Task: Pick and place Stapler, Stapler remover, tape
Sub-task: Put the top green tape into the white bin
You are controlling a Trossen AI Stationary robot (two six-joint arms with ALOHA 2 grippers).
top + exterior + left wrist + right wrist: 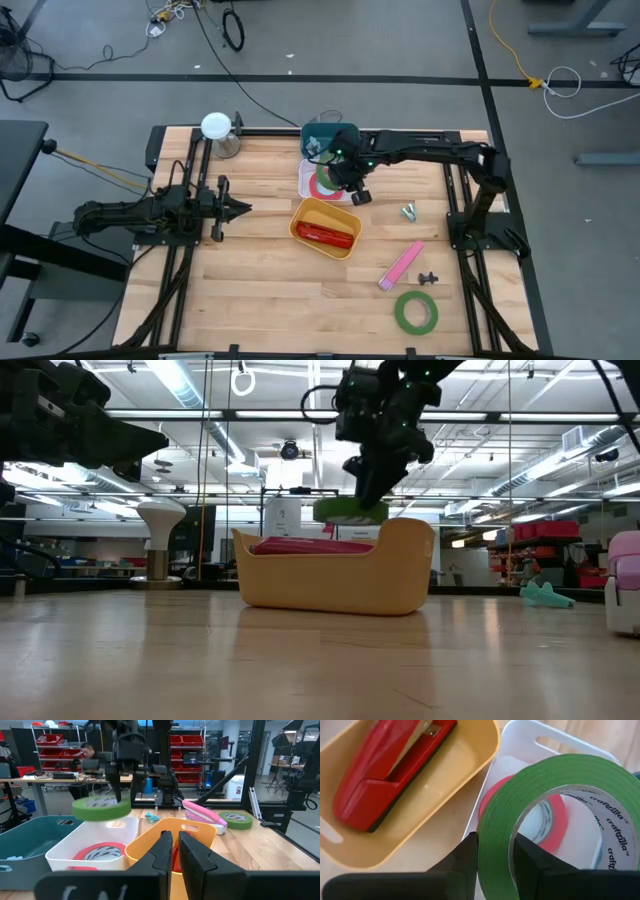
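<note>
The sorting looks roughly half done. The red stapler already lies in the yellow bin, and a red tape roll sits flat in the white tray. The right gripper hangs over that tray, its jaws pinching the wall of a green tape roll, one finger outside the ring and one inside, with the red roll directly beneath the jaws. Release into the tray seems the step at hand.

Left on the desk, well away from the jaws: a second green tape roll, a pink stapler, and two small items that may be staple removers (too small to tell).

The rolls are flat matte rings with open centres and a printed inner core; the bins are smooth moulded plastic with rounded corners and cut-out handles; the desk is pale wood planking.

The left gripper waits off to the side, jaws pressed nearly together and empty.
</note>
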